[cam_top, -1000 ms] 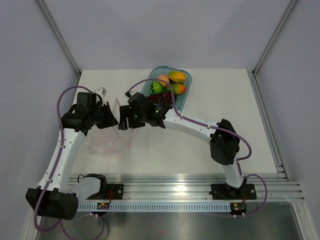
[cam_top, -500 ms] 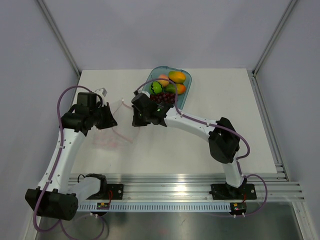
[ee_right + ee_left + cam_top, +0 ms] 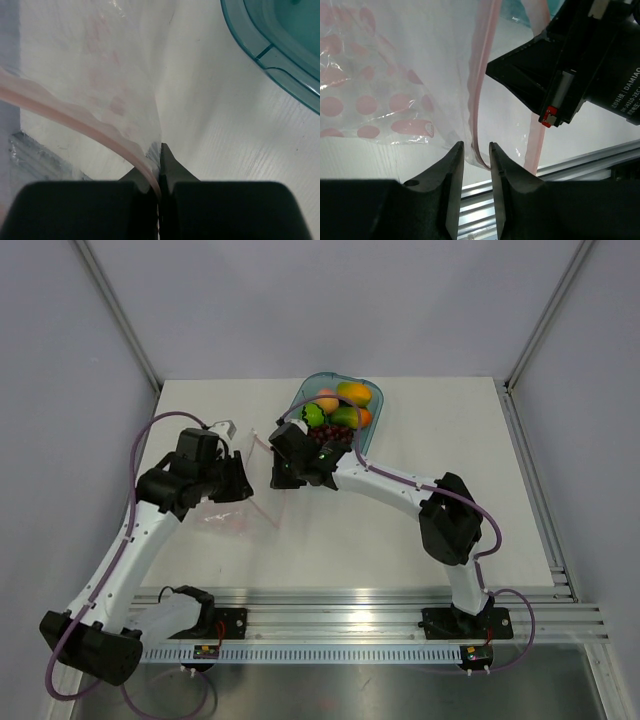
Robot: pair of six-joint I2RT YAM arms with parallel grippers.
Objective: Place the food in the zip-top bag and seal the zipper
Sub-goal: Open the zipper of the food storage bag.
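Note:
The zip-top bag (image 3: 228, 516), clear with pink dots (image 3: 367, 105), lies crumpled on the table between my two grippers. Its mouth is raised. My right gripper (image 3: 278, 468) is shut on the bag's mouth edge, with the pink zipper (image 3: 75, 115) running into its closed jaws (image 3: 159, 150). My left gripper (image 3: 247, 481) faces it closely. Its fingers stand a little apart (image 3: 476, 146), and the zipper strip (image 3: 481, 75) hangs down between them unclamped. The food sits in the teal tray (image 3: 381, 400): peach (image 3: 327, 400), two mangoes (image 3: 352, 393), a green fruit (image 3: 313, 414) and grapes (image 3: 330, 433).
The tray's corner (image 3: 280, 55) lies just right of my right gripper. My right wrist body (image 3: 575, 70) fills the upper right of the left wrist view, very near the left fingers. The aluminium rail (image 3: 380, 600) borders the table's near edge.
My left arm swung right toward the bag's mouth and its jaws parted. My right gripper closed on the bag edge.

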